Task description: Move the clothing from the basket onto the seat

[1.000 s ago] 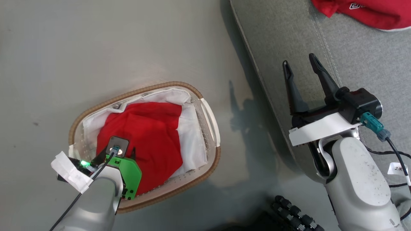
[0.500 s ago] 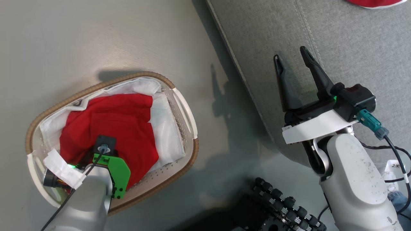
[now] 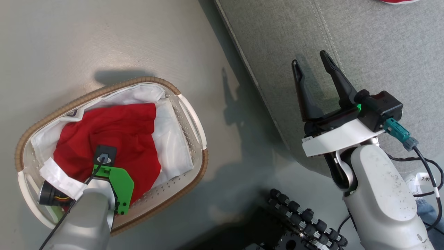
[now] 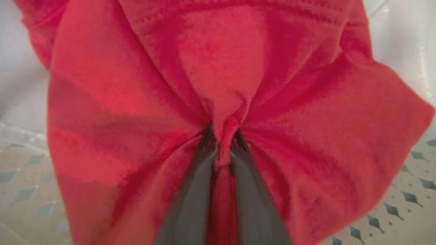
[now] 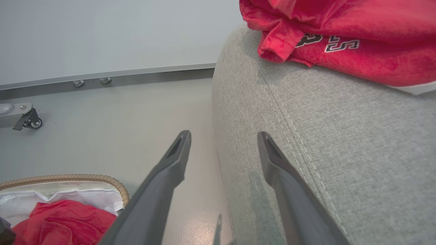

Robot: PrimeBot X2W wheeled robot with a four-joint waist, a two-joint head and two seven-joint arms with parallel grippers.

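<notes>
The white basket [image 3: 104,91] with a brown rim stands on the floor at the left, holding red clothing [image 3: 114,128] on a white liner [image 3: 170,139]. My left arm's wrist [image 3: 104,170] reaches down into it and hides the fingers there. In the left wrist view my left gripper [image 4: 223,131] is shut on a pinched fold of the red clothing [image 4: 238,61]. My right gripper [image 3: 309,59] hangs open and empty over the grey seat's [image 3: 364,41] left edge. The right wrist view has that gripper [image 5: 223,135], the seat [image 5: 306,136] with another red garment [image 5: 340,41] on it, and the basket [image 5: 68,177].
The robot's black base with rollers [image 3: 305,222] lies at the bottom, between basket and seat. Cables [image 3: 416,159] trail by my right forearm. Grey floor separates basket and seat. A wall rail and a caster [image 5: 29,119] stand at the far side.
My left gripper has closed on a fold of the red clothing in the basket. The head camera has shifted, sliding the whole picture left. My right gripper stays open.
</notes>
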